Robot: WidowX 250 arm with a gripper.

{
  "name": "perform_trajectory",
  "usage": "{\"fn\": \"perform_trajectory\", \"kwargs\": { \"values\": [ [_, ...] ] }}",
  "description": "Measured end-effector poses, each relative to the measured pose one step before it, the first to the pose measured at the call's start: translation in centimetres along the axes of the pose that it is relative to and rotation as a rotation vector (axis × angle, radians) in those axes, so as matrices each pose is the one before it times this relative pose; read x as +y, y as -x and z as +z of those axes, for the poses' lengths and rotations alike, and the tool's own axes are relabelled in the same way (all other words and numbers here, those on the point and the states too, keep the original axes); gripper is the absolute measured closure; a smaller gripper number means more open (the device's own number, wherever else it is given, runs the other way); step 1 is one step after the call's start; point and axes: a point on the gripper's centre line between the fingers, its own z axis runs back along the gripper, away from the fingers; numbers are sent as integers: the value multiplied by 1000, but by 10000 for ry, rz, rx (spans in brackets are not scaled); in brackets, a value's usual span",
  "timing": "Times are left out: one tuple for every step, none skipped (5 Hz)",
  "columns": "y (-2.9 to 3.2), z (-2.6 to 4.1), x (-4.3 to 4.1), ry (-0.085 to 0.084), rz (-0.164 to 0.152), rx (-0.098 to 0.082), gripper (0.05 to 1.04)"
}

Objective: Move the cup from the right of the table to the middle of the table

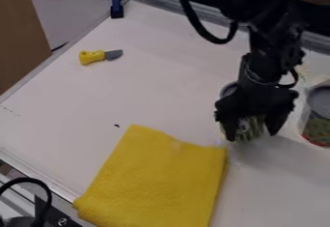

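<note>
Camera view: over the tabletop's right side, the black two-finger gripper stands at a green-and-white patterned cup, its jaws spread apart.

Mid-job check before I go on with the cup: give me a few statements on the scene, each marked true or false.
1. The gripper is down at the cup. True.
2. The yellow cloth covers the cup. False: it lies beside it, toward the view's bottom left.
3. Another container is at the view's right edge. True.
4. The yellow-handled tool lies on the cloth. False: it lies apart, on the table.
</note>
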Motion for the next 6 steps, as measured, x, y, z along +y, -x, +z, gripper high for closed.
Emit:
{"fn": "perform_trajectory", "kwargs": {
  "values": [
    [-2617, 517, 734, 60, -274, -188, 84],
    [-2688, 424, 809, 36, 214, -515, 84],
    [-2711, -990, 910, -229, 334, -181, 84],
    [-2379, -1488, 453, -413, 251, -2, 84],
    [-1646, -466, -122, -24, 101, -136, 84],
    [-674, -37, 47, -23, 126, -74, 84]
  ]
}}
